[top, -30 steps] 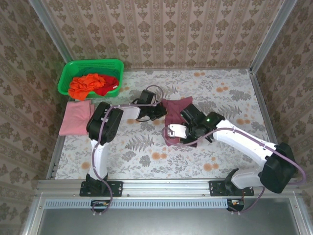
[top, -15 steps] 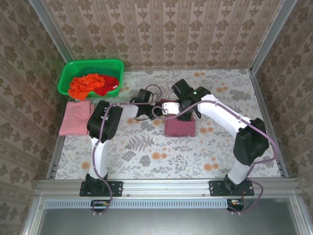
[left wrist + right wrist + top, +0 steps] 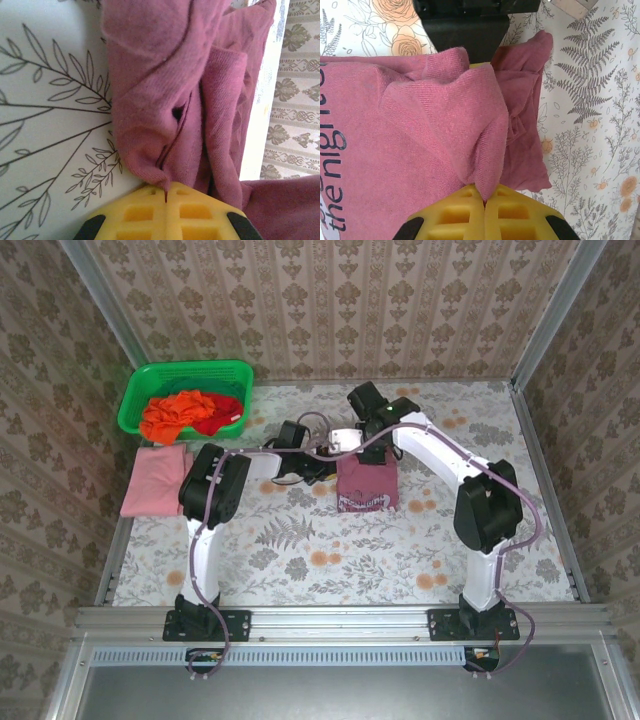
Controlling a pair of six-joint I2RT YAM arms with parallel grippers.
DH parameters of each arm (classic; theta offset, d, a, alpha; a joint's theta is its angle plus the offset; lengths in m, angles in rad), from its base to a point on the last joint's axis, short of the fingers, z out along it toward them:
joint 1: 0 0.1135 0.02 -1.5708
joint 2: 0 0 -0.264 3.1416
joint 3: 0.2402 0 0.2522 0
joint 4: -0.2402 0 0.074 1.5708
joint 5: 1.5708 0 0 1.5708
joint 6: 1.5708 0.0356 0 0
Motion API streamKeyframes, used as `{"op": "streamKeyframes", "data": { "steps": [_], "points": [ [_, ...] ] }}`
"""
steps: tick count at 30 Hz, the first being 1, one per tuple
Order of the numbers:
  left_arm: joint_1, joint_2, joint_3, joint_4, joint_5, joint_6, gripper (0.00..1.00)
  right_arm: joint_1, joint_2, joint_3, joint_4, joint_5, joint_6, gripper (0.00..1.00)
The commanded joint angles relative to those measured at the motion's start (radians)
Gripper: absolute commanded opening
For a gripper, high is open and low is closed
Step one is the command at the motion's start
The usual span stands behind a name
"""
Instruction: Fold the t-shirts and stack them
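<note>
The maroon t-shirt [image 3: 367,485] sits mid-table [image 3: 300,545], a rough rectangle. From overhead there's just a pale print at its near hem. The right wrist cam shows dark lettering [image 3: 332,165] reading "the nig…", cut off at the frame edge. Up close, left gripper [image 3: 166,191] and right gripper [image 3: 484,194] each have yellow fingers pressed together, pinching a bunched fold. Pink t-shirt [image 3: 155,480] lies flat far left; orange t-shirt [image 3: 178,412] and red t-shirt [image 3: 224,420] are heaped in the green basket [image 3: 190,366] behind it.
</note>
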Motion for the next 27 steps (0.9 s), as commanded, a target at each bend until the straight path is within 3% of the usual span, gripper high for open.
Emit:
{"op": "streamKeyframes", "data": {
  "steps": [1, 21, 24, 26, 27],
  "points": [
    [-0.008, 0.131, -0.048, -0.110, -0.136, 0.060, 0.00, -0.013, 0.037, 0.038, 0.000, 0.006, -0.028, 0.00],
    [-0.005, 0.147, -0.041, -0.115, -0.103, 0.064, 0.00, -0.032, 0.161, 0.055, 0.206, 0.074, 0.003, 0.01],
    [-0.003, 0.143, -0.046, -0.111, -0.105, 0.061, 0.00, -0.034, 0.173, 0.032, 0.271, 0.087, 0.007, 0.08],
    [-0.001, 0.136, -0.050, -0.110, -0.110, 0.060, 0.00, -0.035, 0.168, 0.011, 0.325, 0.100, 0.017, 0.26],
    [-0.002, 0.133, -0.052, -0.110, -0.111, 0.057, 0.00, -0.035, 0.161, -0.002, 0.359, 0.108, 0.025, 0.41]
  ]
}}
